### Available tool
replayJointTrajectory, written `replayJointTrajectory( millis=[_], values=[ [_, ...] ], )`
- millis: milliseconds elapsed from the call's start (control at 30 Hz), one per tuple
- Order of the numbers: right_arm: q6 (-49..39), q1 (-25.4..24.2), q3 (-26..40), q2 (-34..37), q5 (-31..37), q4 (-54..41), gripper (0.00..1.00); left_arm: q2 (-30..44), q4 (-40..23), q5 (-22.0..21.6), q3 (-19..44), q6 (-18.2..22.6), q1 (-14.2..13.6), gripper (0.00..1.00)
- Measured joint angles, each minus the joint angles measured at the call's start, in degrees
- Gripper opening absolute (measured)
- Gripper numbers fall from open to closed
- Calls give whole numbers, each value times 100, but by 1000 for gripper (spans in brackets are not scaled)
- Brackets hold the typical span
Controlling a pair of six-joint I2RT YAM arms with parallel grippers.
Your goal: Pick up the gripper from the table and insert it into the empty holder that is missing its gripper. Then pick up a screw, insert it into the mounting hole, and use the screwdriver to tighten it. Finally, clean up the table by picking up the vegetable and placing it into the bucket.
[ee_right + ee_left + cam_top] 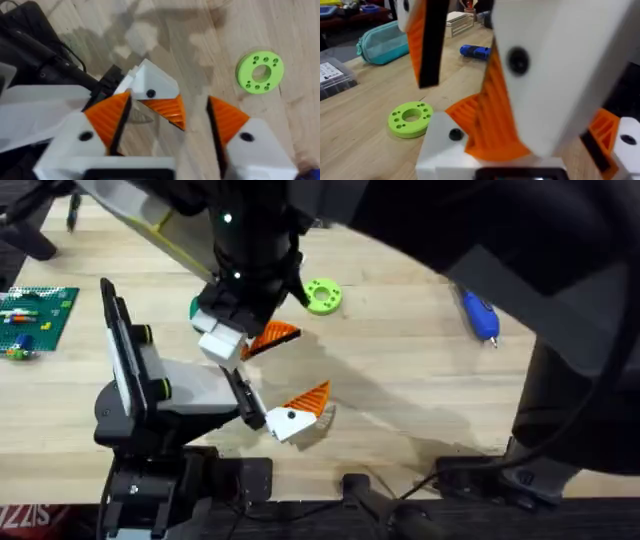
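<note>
Step in hand: hovering over left gripper's orange finger. Right gripper (167, 117) wide open, straddling it, unclamped; left gripper (268, 375) spread, empty. Next: move right gripper away.

The middle of the tabletop (400, 380) was crowded. The right gripper (245, 340) hung low there, its fingers spread, right over the left gripper (300, 412), whose white and orange fingers lay just beneath. A green ring (322, 295) sat close beside them toward the far edge. The blue screwdriver (480, 316) lay well apart near the right edge, with bare wood between it and the ring.
</note>
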Motion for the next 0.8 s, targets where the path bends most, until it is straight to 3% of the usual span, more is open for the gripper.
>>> replayJointTrajectory(
  millis=[67, 233, 267, 300, 633, 700, 800],
  values=[
    [-4, -51, 43, -18, -24, -8, 981, 0, 2, 2, 0, 4, 0, 985],
    [23, -188, 65, -94, -135, -24, 993, 0, 1, 9, 0, 20, -2, 963],
    [28, -321, 65, -201, -173, -73, 993, 0, 0, 23, 0, 24, -2, 781],
    [50, -383, 65, -249, -176, -94, 993, 0, 0, 26, 0, 22, -2, 703],
    [359, -1225, 85, -614, -193, -749, 994, 0, -5, 70, 0, 60, -2, 68],
    [412, -1456, 92, -641, -193, -925, 994, 0, -4, 76, 0, 64, -2, 17],
    [454, -1834, 98, -664, -194, -1055, 994, 0, -4, 81, 0, 66, -2, 20]
  ],
)
